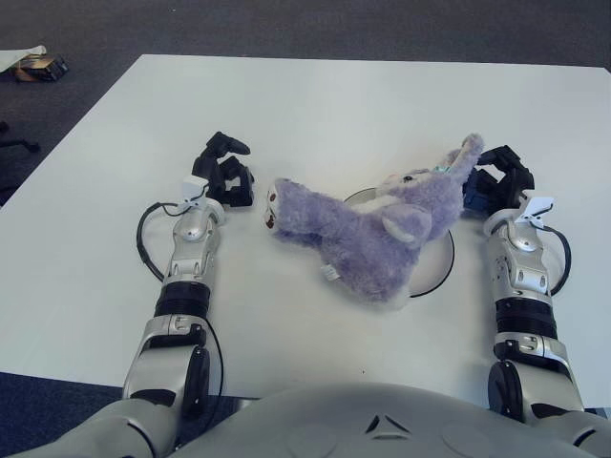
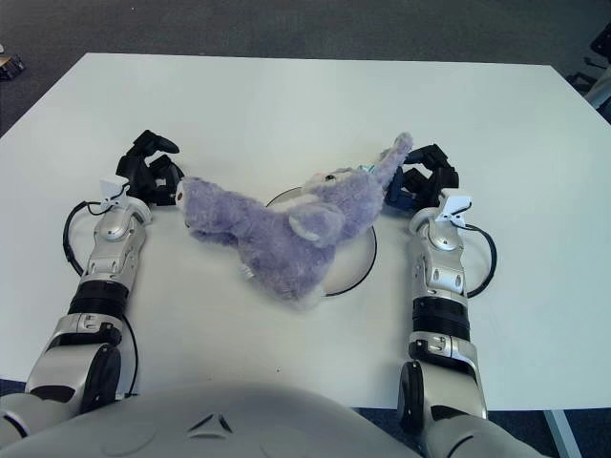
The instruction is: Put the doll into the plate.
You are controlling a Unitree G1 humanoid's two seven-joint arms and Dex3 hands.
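White worktop (image 1: 363,105) fills most of the view, with dark carpet (image 1: 286,24) beyond its far edge at 12 o'clock and along the 9 o'clock side. A small box (image 1: 36,67) lies on the floor at the upper left.

On the worktop, slightly toward 3 o'clock from centre, sits a white plate (image 1: 437,272) with a dark rim. The purple doll (image 1: 368,224) lies across it: its body and head end cover most of the plate, one limb sticks up toward 1 o'clock, and the other end stretches out past the rim toward 9 o'clock, onto the bare worktop. Only the plate's rim at 4 to 5 o'clock and a short arc at 11 o'clock show.

The left hand (image 1: 224,172) is at 9 o'clock of the doll, just beside its outstretched end; whether they touch cannot be told. Its fingers are curled loosely and grip nothing. The right hand (image 1: 496,181) is at 3 o'clock of the doll, next to the raised limb, with fingers bent inward; whether it has hold of the doll cannot be told.

Wide bare worktop lies from 10 to 2 o'clock beyond the hands, and a strip runs along the near edge at 6 o'clock. Both forearms lie lengthwise, flanking the plate, well inside the side edges.
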